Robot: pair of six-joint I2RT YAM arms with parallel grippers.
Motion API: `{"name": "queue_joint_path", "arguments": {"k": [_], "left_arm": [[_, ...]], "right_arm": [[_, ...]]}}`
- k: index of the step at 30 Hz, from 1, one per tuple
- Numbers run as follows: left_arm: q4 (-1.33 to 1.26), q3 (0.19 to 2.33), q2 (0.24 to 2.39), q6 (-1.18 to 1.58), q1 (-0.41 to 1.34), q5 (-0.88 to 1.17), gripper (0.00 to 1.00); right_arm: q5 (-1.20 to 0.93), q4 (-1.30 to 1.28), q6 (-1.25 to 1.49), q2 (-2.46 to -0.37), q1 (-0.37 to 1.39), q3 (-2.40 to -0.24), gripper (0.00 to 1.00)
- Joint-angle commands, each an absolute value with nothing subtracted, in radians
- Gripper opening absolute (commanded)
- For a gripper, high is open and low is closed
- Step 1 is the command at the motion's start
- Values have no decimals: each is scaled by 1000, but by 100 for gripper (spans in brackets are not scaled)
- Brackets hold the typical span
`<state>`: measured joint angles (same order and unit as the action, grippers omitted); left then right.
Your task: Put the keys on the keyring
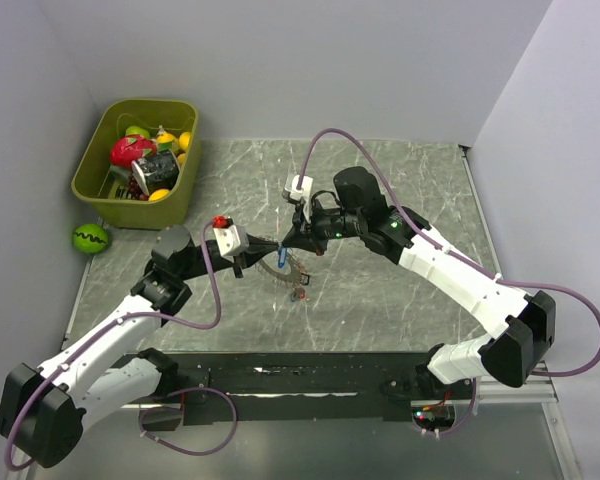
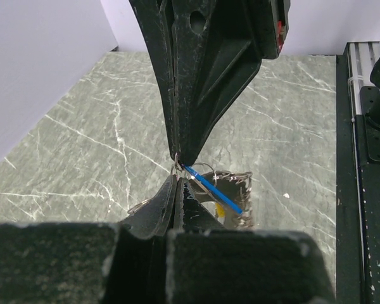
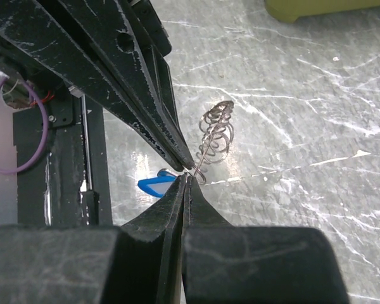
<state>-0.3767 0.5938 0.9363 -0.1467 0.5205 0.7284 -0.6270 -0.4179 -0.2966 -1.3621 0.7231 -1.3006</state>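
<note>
Both grippers meet tip to tip above the middle of the table. My left gripper [image 1: 276, 250] [image 2: 177, 178] is shut on a thin silver loop of the keyring [image 1: 293, 272]. My right gripper [image 1: 288, 243] [image 3: 187, 179] is shut at the same spot, on the small ring of the blue-tagged key [image 2: 212, 185] [image 3: 154, 185]. The keyring's beaded coil [image 3: 216, 130] [image 2: 242, 190] hangs off the pinch point, its dark fob [image 1: 300, 295] well above the table. A yellow tag [image 2: 220, 209] shows under the blue one. Exactly which wire each tip pinches is too small to tell.
An olive bin [image 1: 102, 195] with toy fruit and a can stands at the back left. A green ball [image 1: 90, 238] lies beside it off the mat. A black rail [image 1: 310, 375] runs along the near edge. Walls close in on the left and right.
</note>
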Motion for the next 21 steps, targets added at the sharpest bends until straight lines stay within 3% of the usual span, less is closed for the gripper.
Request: {"name": "queue_joint_path", "arguments": {"k": [1, 21], "left_arm": [[-448, 630, 894, -169, 529, 759, 1], [-528, 591, 859, -153, 529, 821, 1]], "right_arm": [[-595, -370, -293, -1345, 719, -1301, 0], [-649, -334, -279, -1338, 675, -1256, 0]]}}
